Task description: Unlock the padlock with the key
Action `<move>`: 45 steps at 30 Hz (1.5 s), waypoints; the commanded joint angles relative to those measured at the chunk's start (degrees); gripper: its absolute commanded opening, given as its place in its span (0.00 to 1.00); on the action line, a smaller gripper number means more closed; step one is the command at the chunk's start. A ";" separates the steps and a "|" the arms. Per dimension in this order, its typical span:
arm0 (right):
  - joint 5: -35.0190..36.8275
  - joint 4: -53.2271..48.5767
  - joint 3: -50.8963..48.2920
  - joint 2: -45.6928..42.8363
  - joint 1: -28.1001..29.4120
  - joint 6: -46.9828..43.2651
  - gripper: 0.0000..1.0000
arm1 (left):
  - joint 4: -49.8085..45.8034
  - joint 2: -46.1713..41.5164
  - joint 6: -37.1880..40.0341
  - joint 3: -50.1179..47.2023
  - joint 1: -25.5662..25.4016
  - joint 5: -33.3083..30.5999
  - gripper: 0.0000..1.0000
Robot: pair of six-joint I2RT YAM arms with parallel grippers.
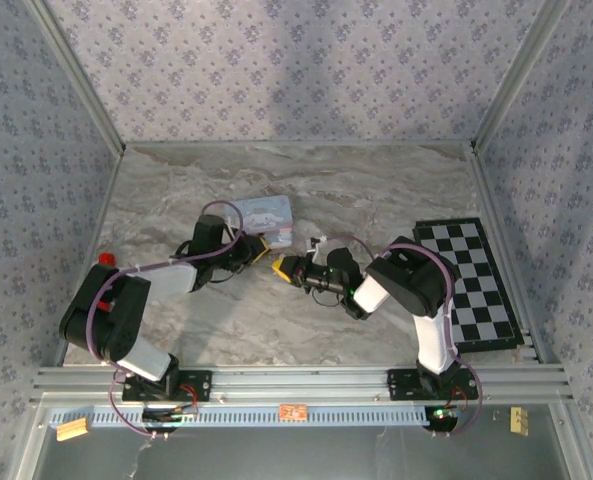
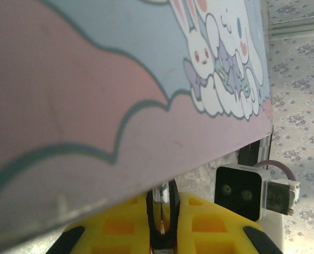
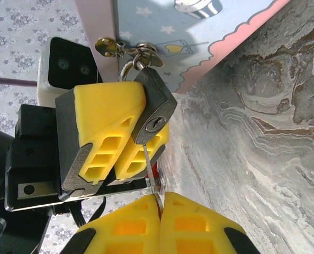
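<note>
Padlock (image 3: 155,106) clamped in L claw (image 2: 161,219); R claw (image 3: 161,201) pinching key (image 3: 151,168), tip at its base.

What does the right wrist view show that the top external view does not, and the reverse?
Right wrist: the padlock with its keyhole, held in the left claw, and the thin key pinched by the right claw, not yet inserted. Top external: the chessboard on the right. Shared: the blue tin and the marble table.
</note>
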 commanded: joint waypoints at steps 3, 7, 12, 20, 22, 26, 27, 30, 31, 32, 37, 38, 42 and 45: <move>1.05 1.70 -0.10 -0.46 -0.33 2.05 0.00 | 6.60 -2.19 -2.39 -0.42 0.63 2.97 0.00; 0.87 1.64 -0.01 -0.87 -0.48 2.32 0.00 | 8.05 -2.39 -3.18 -0.88 0.83 3.45 0.00; 0.01 1.70 0.03 -1.80 -1.25 2.81 0.00 | 11.83 -2.25 -4.12 -2.07 1.57 4.67 0.00; -2.42 1.74 1.52 -2.45 -2.02 3.40 0.00 | 16.41 -2.08 -5.02 -3.47 1.78 6.66 0.00; -2.72 1.68 1.90 -2.76 -1.84 3.57 0.00 | 18.01 -1.88 -5.43 -3.85 1.80 6.88 0.00; -3.52 1.63 2.18 -3.46 -1.73 3.46 0.00 | 19.93 -1.51 -5.69 -4.38 1.89 7.11 0.00; -3.76 1.69 2.27 -3.60 -1.74 3.49 0.00 | 20.38 -1.33 -5.80 -4.40 1.88 7.27 0.00; -4.02 1.69 2.23 -3.99 -1.91 3.34 0.00 | 22.08 -0.70 -6.47 -4.30 1.89 7.92 0.00; -4.14 1.65 2.27 -3.97 -1.90 3.31 0.00 | 22.70 -0.47 -6.76 -4.29 1.97 8.15 0.00; -4.09 1.63 2.12 -3.96 -1.93 3.46 0.00 | 23.10 -0.24 -7.06 -4.32 2.05 8.33 0.00; -4.17 1.69 1.66 -3.78 -2.39 3.35 0.00 | 24.84 0.23 -7.82 -4.75 2.24 8.51 0.00; -4.19 1.65 1.53 -3.85 -2.52 3.31 0.00 | 24.76 0.19 -7.83 -4.71 2.28 8.62 0.00; -4.56 1.70 1.50 -4.23 -2.82 3.13 0.00 | 24.83 0.23 -7.93 -4.84 2.41 8.73 0.00; -4.54 1.66 1.39 -4.22 -3.13 3.17 0.00 | 25.16 0.30 -8.03 -4.93 2.50 8.90 0.00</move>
